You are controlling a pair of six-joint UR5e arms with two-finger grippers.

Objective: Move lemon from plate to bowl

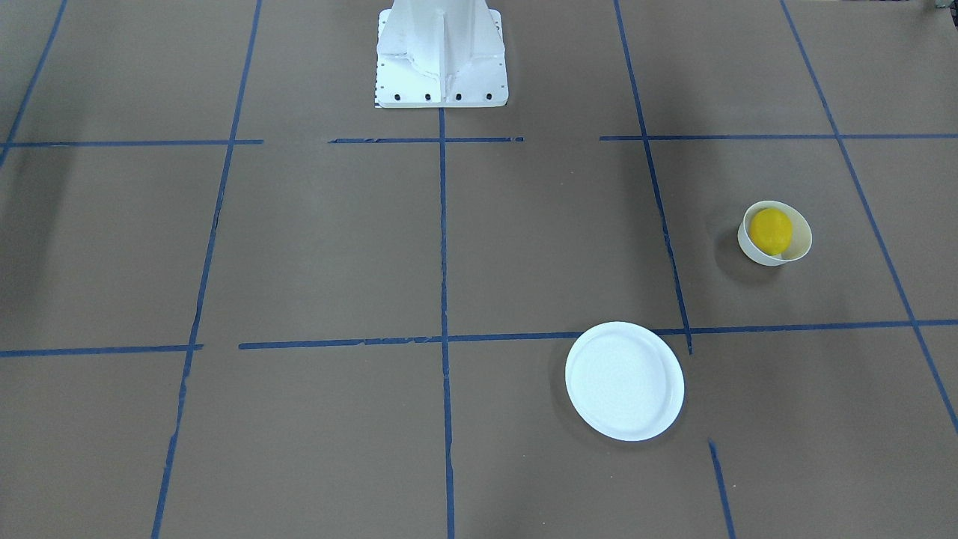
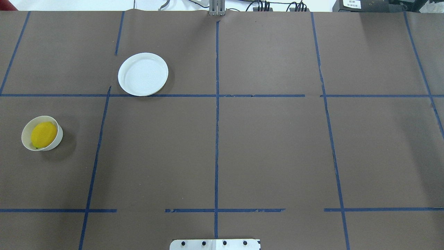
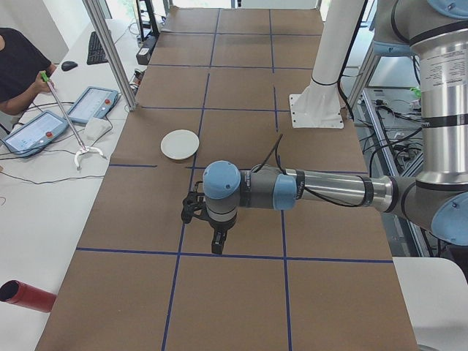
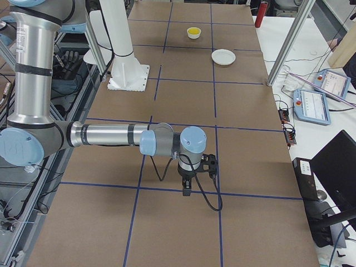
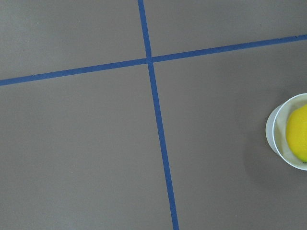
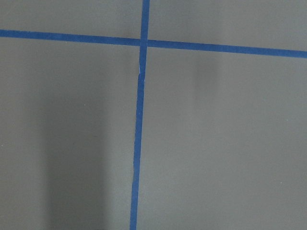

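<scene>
The yellow lemon [image 1: 771, 230] lies inside the small deep white bowl [image 1: 801, 238]; it also shows in the overhead view [image 2: 44, 134] in the bowl [image 2: 26, 139] and at the right edge of the left wrist view [image 5: 298, 132]. The flat white plate [image 1: 624, 380] is bare, away from the bowl; it also shows overhead [image 2: 143, 74]. My left gripper [image 3: 218, 247] shows only in the exterior left view, hanging over the table, and I cannot tell whether it is open or shut. My right gripper [image 4: 186, 191] shows only in the exterior right view, and I cannot tell its state either.
Blue tape lines [image 2: 216, 139] divide the brown table cover into squares. The white robot base [image 1: 441, 56] stands at the table's edge. An operator [image 3: 18, 69] with tablets sits at a side table on my left.
</scene>
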